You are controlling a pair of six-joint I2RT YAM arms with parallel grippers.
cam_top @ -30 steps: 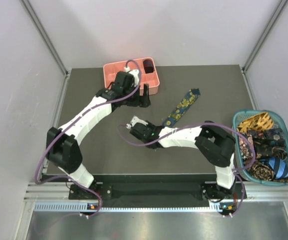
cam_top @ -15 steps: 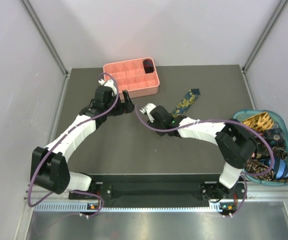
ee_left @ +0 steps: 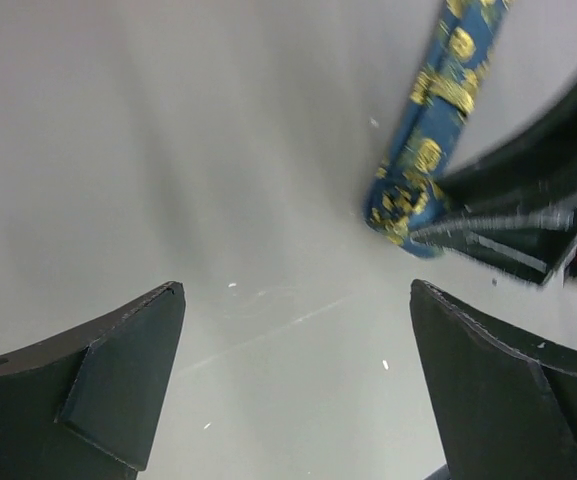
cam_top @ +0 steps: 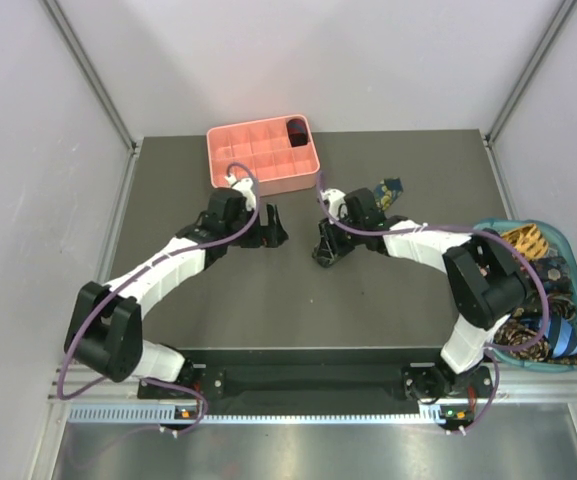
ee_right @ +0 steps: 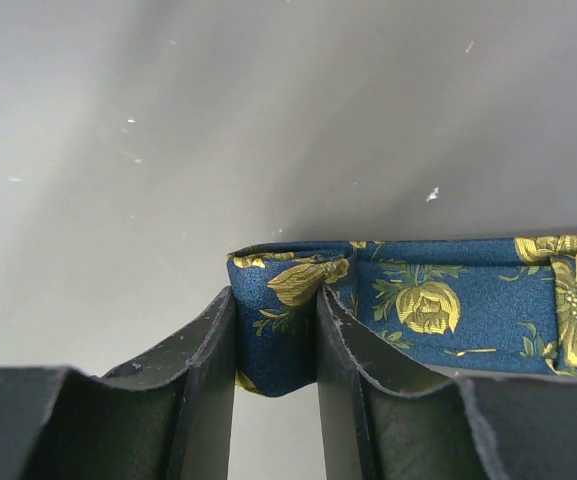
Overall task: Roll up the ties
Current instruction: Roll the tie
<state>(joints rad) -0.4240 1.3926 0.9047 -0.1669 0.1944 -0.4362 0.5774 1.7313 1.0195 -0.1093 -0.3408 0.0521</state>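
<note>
L gripper hangs over mid-tabletop, just near of the pink tray. Its fingers are spread wide w/ nothing between them, only bare surface below. R gripper is just to its right, a strip of bare tabletop between the two. Its fingers are clenched on the folded end of the navy floral tie, w/ the fold held as a thick bundle between the pads. From that fold the tie runs diag. toward the far-right corner. Most of it is hidden under the R arm in the top view, but the pointed tip shows just right of the tray's near-right corner. The tray sits against the far edge, left of centre, w/ a dark rolled tie in its far-right corner compartment. The teal basket is at the right edge, holding a heap of ties. Bare tabletop shows along the near edge between the two arms and in a strip along the left edge.
</note>
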